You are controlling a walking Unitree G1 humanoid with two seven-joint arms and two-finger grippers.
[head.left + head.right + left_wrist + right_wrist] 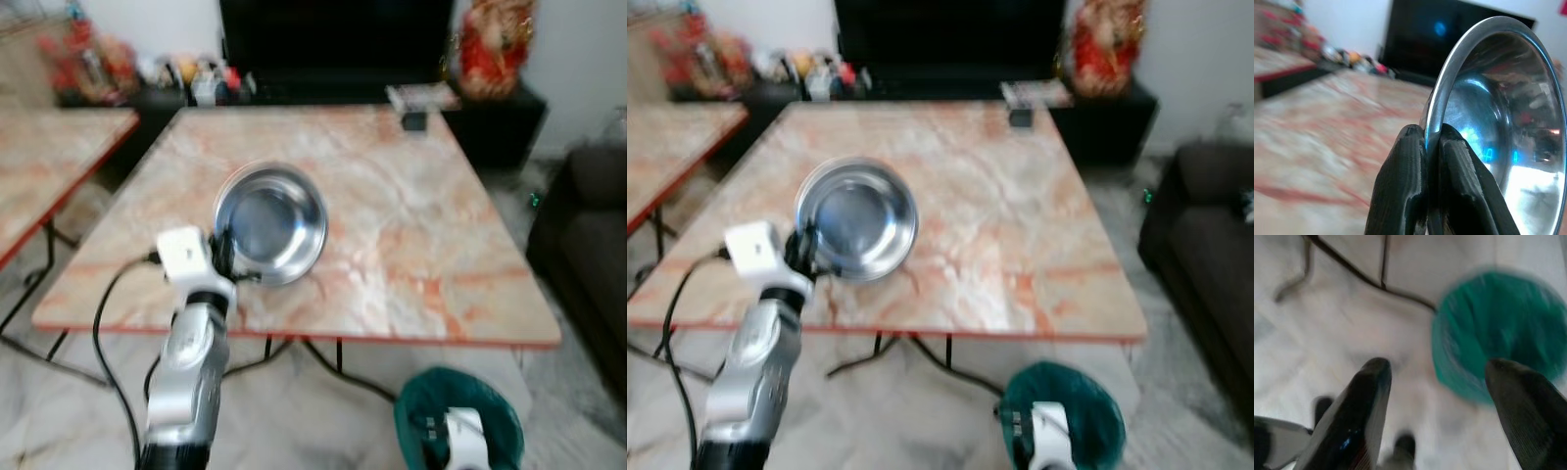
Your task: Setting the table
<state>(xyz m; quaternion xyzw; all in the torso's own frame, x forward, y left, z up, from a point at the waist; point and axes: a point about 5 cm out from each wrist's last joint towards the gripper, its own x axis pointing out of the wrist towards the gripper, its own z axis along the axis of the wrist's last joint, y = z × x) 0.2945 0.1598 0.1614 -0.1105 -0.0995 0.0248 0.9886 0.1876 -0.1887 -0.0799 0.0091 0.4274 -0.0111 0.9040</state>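
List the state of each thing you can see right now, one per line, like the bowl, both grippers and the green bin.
Steel bowl: empty, pinched by its rim, over the near part of the marble table.
Left gripper: shut on the bowl's rim.
Right gripper: open, holding nothing, hanging low above the floor.
Green bin: on the floor by the table's near edge; contents not discernible.
Marble table: bare around the bowl; a small dark object at the far edge.

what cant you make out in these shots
- Items on the dark cabinet behind the marble table: blurred and small in the eye views.
- Whether the steel bowl, pinched at its rim by the left gripper, touches the table: unclear.
- Contents of the green bin under the open right gripper: motion-blurred.
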